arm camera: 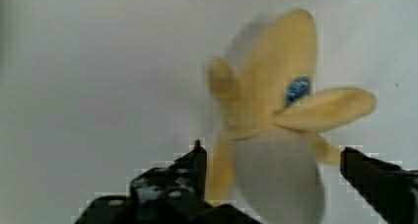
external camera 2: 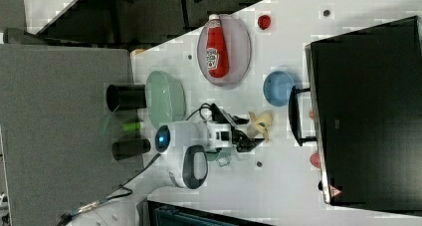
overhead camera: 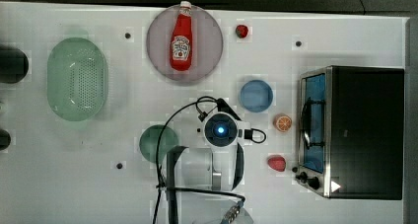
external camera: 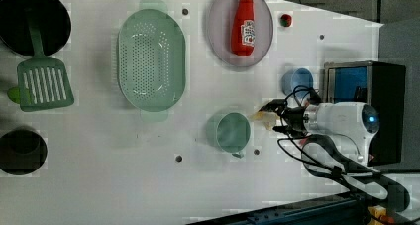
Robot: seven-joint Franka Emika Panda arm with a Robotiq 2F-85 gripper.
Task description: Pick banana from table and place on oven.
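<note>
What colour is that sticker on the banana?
Blue, on the banana; clearest in the wrist view.

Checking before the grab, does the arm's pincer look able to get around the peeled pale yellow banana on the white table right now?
Probably yes. The pincer stands open with one finger on each side of the peeled pale yellow banana, and nothing lies between them on the white table.

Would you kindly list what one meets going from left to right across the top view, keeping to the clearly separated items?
Green colander → green cup → ketchup bottle on its plate → blue bowl → orange slice → oven.
</note>
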